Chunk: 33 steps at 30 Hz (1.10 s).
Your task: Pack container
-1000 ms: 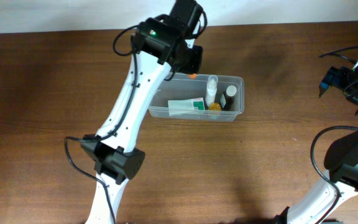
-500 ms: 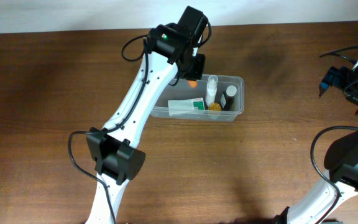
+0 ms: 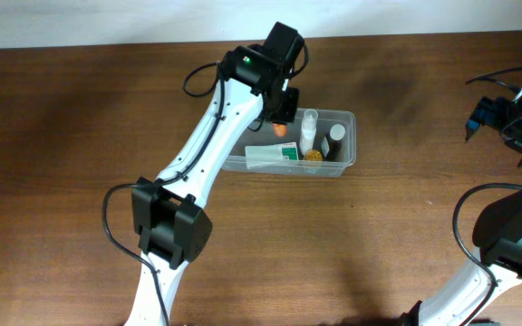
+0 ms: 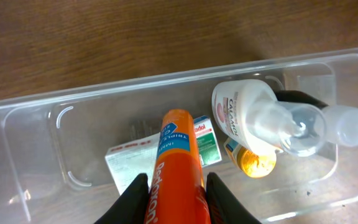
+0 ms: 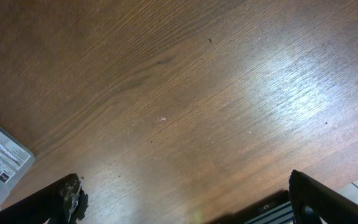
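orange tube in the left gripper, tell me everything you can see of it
The orange tube is a glossy cylinder, plastic by its look, with white lettering along its side and a blue-white patch near its far end. The left gripper clamps its sides, holding it over the container, above a white-green box.

1. The left arm (image 3: pixel 208 145) is built of long white links dotted with small dark screws, joined by boxy black housings.
2. A small green light (image 3: pixel 249 62) glows on its black upper housing, at top centre of the overhead view.
3. Thin black cables (image 3: pixel 106 222) loop out beside its joints.
4. The right arm (image 3: pixel 515 237), at the right edge, has the same white link, black housing and black cable loop, with a blue part (image 3: pixel 481 113) higher up.
5. The left tool (image 4: pixel 176 182) has two smooth black fingers (image 4: pixel 134 198) with rounded tips.
6. The right tool (image 5: pixel 184 182) also has black fingers (image 5: pixel 67 196), one with a rough, pitted edge.
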Motion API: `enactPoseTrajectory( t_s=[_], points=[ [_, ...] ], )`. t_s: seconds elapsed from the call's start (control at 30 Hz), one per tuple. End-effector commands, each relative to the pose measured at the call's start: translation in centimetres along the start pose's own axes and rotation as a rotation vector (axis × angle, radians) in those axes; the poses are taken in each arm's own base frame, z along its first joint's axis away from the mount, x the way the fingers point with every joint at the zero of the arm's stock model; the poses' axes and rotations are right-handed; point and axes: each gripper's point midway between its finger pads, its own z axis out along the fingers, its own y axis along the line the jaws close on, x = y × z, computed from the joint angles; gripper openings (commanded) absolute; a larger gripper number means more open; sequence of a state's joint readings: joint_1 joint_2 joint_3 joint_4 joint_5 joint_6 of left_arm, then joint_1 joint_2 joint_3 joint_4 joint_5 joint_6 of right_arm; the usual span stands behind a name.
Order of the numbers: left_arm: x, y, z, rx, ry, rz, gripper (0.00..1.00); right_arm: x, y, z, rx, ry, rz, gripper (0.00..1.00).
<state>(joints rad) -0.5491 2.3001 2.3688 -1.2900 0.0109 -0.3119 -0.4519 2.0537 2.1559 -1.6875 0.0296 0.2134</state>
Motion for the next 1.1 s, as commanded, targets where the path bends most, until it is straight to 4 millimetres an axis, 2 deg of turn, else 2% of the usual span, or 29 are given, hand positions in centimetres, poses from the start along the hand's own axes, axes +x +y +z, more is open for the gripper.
enactPoseTrajectory(
  t_s=[0.0,0.37,0.7,1.07],
  points=[
    [-0.1,-0.5,-0.9,0.022,-0.023,-0.011,0.2,0.2,-0.4,-1.3,0.007,-0.04,0.011,0.98],
    [-1.2,-1.0,0.1,0.035,-0.065,-0.009,0.2,0.2,-0.4,-1.3,0.007,-0.039,0.011,0.98],
    [0.0,-0.6,1.6,0.021,-0.023,-0.01,0.2,0.2,-0.4,-1.3,0.008,-0.04,0.011,0.98],
    [-0.8,-0.8,1.9,0.031,-0.053,-0.009,0.2,0.2,-0.4,-1.3,0.007,-0.039,0.011,0.98]
  ],
)
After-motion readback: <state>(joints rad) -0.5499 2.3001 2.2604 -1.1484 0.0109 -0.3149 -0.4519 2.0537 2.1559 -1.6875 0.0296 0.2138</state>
